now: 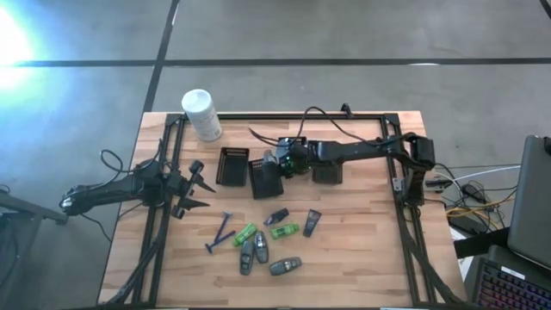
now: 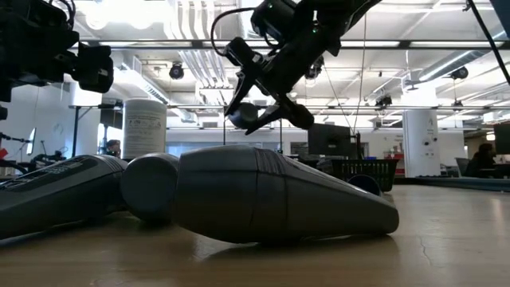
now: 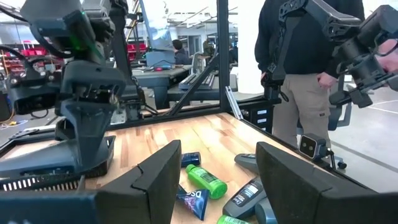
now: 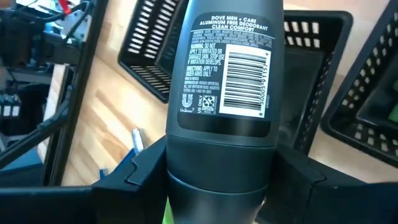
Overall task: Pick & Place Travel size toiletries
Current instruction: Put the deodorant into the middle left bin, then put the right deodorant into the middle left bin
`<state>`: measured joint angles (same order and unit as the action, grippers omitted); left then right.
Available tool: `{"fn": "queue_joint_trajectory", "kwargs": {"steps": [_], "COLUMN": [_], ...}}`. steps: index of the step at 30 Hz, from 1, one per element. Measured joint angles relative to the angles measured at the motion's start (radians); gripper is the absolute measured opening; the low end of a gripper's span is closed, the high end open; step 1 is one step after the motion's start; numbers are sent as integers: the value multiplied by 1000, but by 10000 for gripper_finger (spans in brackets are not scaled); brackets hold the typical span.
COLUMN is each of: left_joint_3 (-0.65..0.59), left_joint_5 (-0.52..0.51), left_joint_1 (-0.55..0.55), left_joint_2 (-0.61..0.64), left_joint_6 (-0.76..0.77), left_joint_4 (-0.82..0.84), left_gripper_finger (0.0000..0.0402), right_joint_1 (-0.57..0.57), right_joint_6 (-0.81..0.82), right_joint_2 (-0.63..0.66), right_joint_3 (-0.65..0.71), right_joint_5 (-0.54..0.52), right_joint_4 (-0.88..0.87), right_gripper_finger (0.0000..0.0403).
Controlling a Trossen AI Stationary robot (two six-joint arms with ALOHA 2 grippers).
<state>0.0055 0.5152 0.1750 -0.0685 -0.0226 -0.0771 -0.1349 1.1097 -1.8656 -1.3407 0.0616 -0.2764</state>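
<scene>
Right hand grips a grey Dove deodorant bottle, label up (barcode showing), raised above a middle black slatted basket of a row of four at mid-surface. Left hand waits at the left side of the wooden surface, fingers spread and holding nothing. Nearer the front edge lie the other toiletries: green bottles, grey oval bottles, dark tubes and two blue razors.

Four baskets are ranged mid-table, a canister stood far-left of them; the toiletries are scattered nearer (razors leftmost).
</scene>
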Motion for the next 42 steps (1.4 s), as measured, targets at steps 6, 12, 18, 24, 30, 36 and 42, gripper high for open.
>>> {"fn": "queue_joint_trajectory", "kwargs": {"steps": [6, 12, 18, 24, 30, 36, 42], "left_joint_3": [0, 0, 0, 0, 0, 0, 0], "left_joint_5": [0, -1, -2, -2, -2, -3, -4], "left_joint_1": [0, 0, 0, 0, 0, 0, 0], "left_joint_2": [0, 0, -2, -2, -2, -2, -2], "left_joint_6": [0, 0, 0, 0, 0, 0, 0], "left_joint_4": [0, -1, -1, -1, -2, -2, -2], "left_gripper_finger": [213, 213, 213, 213, 213, 213, 213], "right_joint_1": [-1, -2, -5, -8, -2, 42, 154], "right_joint_6": [47, 68, 61, 47, 8, -160, -540], "right_joint_2": [-36, -178, -224, -224, -212, -110, -1], "right_joint_3": [-2, -70, -152, -160, -159, -161, -156], "right_joint_5": [26, 77, 69, 29, 80, 88, 65], "right_joint_4": [43, 46, 48, -11, -64, -220, -453], "right_gripper_finger": [197, 206, 236, 272, 307, 334, 348]}}
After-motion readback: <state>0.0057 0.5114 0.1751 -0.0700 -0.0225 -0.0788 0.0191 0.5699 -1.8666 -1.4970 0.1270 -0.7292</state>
